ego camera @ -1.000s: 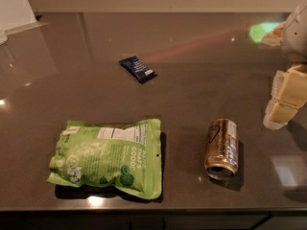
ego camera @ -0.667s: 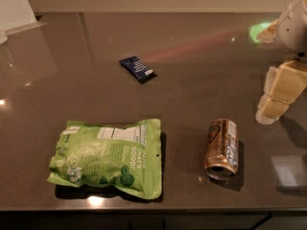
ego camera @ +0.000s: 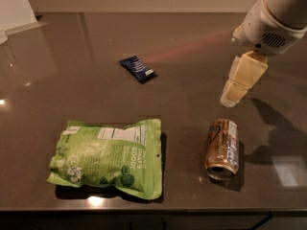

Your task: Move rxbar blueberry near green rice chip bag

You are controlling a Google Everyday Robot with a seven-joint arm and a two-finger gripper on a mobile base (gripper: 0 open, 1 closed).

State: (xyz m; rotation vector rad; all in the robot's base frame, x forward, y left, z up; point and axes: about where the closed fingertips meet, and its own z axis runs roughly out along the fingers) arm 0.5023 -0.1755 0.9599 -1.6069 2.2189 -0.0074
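Note:
The rxbar blueberry [ego camera: 138, 68], a small flat dark navy wrapper with white text, lies on the dark table at the upper middle. The green rice chip bag [ego camera: 109, 157], large and puffy with a white label, lies flat at the lower left. My gripper [ego camera: 231, 98] hangs from the white arm at the upper right, above the table and well to the right of the bar. It holds nothing.
A brown-gold drink can [ego camera: 223, 147] lies on its side at the lower right, just below the gripper. The table's front edge [ego camera: 153, 211] runs along the bottom. A pale object [ego camera: 14, 6] stands at the far left corner.
The arm and gripper have moved left and inward over the table, toward the can and bar. The bar, bag and can have not moved.

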